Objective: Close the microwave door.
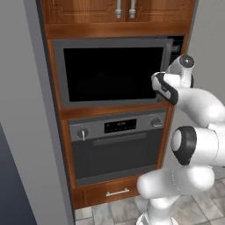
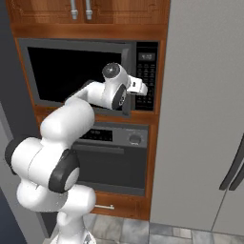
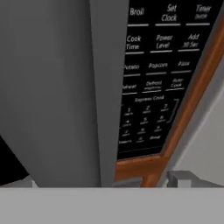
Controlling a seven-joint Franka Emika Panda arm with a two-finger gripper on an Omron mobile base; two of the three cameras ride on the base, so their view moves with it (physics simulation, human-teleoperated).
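Note:
The microwave door (image 1: 110, 72), grey-framed with a big black window, stands almost flush with the microwave, its right edge still a little out from the black button panel (image 2: 147, 76). My gripper (image 2: 143, 89) is at that right edge, about halfway up the door, with the hand (image 1: 163, 87) against the frame. In the hand view the door's grey face (image 3: 52, 87) and its thick edge lie close ahead, with the button panel (image 3: 153, 87) behind. The fingertips (image 3: 183, 178) sit far apart, with nothing between them. The cavity is hidden.
An oven (image 1: 118, 145) with two knobs and a display sits right below the microwave, above a wooden drawer (image 1: 116, 192). Brown cupboard doors (image 1: 123, 11) are above. A tall grey fridge (image 2: 205, 119) stands to the right, a grey wall panel (image 1: 26, 110) to the left.

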